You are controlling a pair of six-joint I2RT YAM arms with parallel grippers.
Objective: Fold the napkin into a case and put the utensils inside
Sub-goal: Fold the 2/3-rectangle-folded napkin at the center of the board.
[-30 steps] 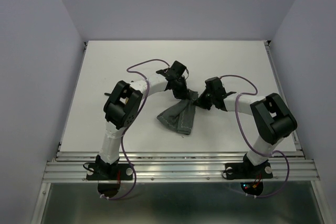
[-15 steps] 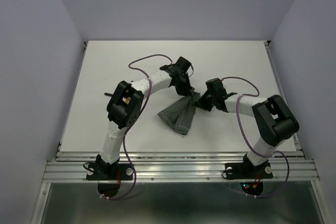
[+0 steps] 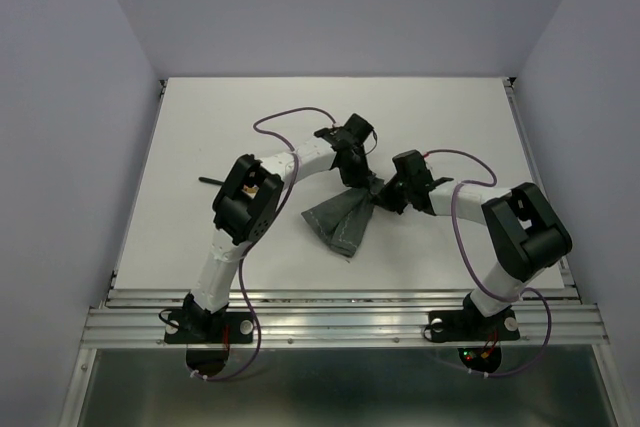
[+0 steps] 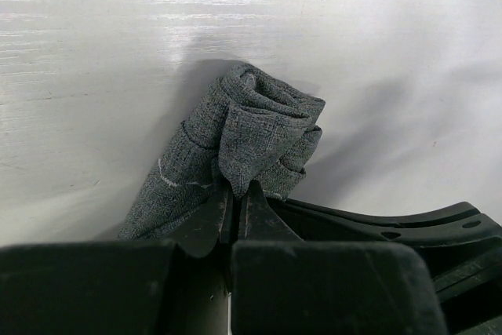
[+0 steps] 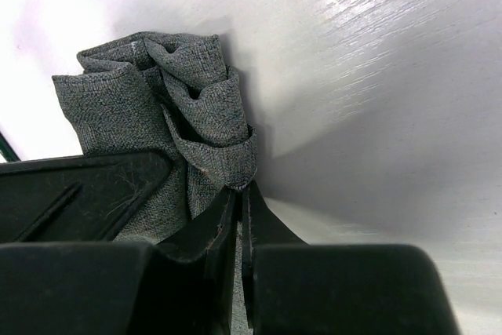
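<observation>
Viewing from top: the napkin (image 3: 338, 221) lies bunched in a crumpled wedge on the table (image 3: 200, 117), broad at its near-left end and narrowing to a point at its far-right end.
Left gripper, top: the left gripper (image 3: 366, 180) comes down on the napkin's far-right point from the far side; its finger gap cannot be told here.
Right gripper, top: the right gripper (image 3: 380, 194) meets that same point from the napkin's right, just beside the left gripper.
Stick, top: a thin dark stick (image 3: 212, 180) lies well apart to the napkin's left, too small to identify.
Napkin, left wrist: the napkin (image 4: 251, 123) rises in rolled folds past the fingertips, with light stitch marks on its left fold.
Left gripper, left wrist: the left gripper (image 4: 238, 194) has its fingers pressed almost together, nipping a hanging fold of the napkin.
Other finger, left wrist: a black finger (image 4: 376, 221) lies against the napkin's right.
Napkin, right wrist: the napkin (image 5: 157, 92) stands gathered in pleats.
Right gripper, right wrist: the right gripper (image 5: 239, 194) has its fingers nearly closed, pinching the napkin's lowest pleat.
Other finger, right wrist: a black finger (image 5: 78, 190) covers the napkin's lower left.
</observation>
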